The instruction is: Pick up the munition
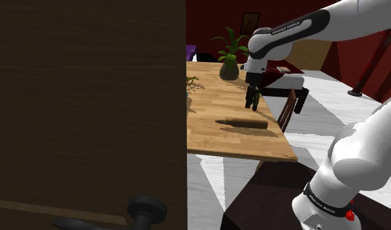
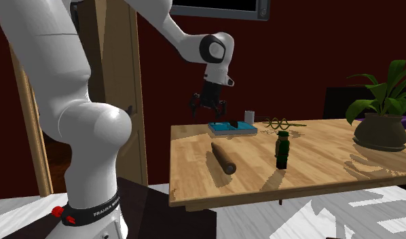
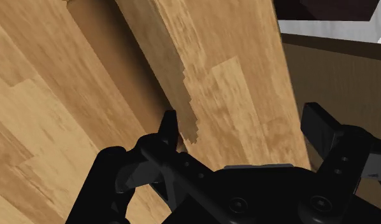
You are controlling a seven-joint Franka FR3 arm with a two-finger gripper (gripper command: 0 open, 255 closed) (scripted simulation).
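The munition (image 1: 243, 123) is a long brown cartridge lying flat on the wooden table (image 1: 214, 147), near the edge facing the stand. In the second exterior view the munition (image 2: 223, 157) lies lengthwise toward the camera. My black gripper (image 1: 252, 103) hangs above the table, a little beyond the munition and clear of it. The second exterior view puts the gripper (image 2: 208, 106) high over the table's left far corner. In the wrist view the gripper (image 3: 245, 124) is open, its fingers (image 3: 170, 127) apart over bare wood crossed by a darker brown band.
A small green toy soldier stands upright right of the munition. Behind it are a blue tray (image 2: 231, 127), a white cup (image 2: 249, 116), a wire object (image 2: 283, 124) and a potted plant (image 2: 381, 129). A dark door panel (image 1: 89, 111) covers the shoulder view's left.
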